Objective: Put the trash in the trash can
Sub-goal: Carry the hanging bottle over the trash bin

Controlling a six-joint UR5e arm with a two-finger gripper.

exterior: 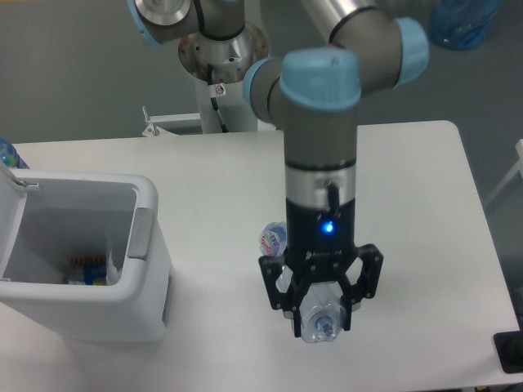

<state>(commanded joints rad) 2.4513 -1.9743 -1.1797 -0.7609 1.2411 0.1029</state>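
Camera view from above: the gripper (321, 314) hangs over the white table (409, 204) with its black fingers (288, 296) pinched onto the crushed clear bottle (319, 314) — the bottle sits between them, lifted clear of the tabletop, one end poking out behind the wrist to the left. A blue light glows on the wrist just above the gripper. The grey and pale-blue arm (320, 122) rises straight up from it toward the base at the table's far edge. Well to the left stands the trash can (143, 269) — white, lid swung open, grey panel on the side facing the gripper. Inside lies a small white wrapper (88, 271) with some print, too small to read.
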